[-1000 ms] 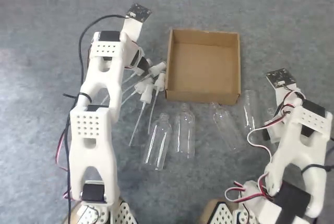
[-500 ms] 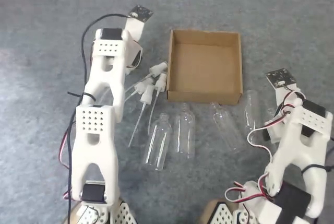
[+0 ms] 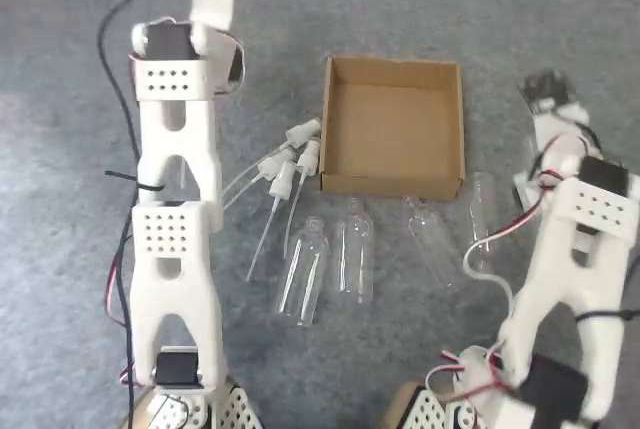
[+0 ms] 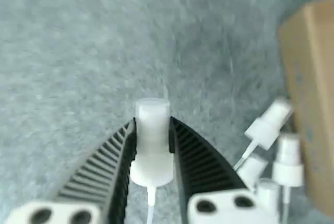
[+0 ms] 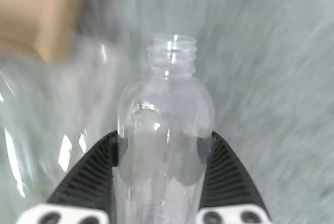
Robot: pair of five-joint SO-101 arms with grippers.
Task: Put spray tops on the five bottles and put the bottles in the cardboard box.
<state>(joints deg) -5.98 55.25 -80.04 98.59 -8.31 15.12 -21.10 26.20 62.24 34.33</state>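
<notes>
Left gripper point(image 4: 152, 124) pinches a smooth white spray top point(image 4: 152, 153); right gripper point(image 5: 163, 138), ribbed black jaws, clamps a clear round bottle point(image 5: 166, 98).

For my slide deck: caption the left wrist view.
Left pincer shut on a white spray top; spare tops lie beside the cardboard box.

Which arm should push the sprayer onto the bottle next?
Probably the left: the left tool grips a spray top, while the right tool holds an open bottle ready.
</notes>
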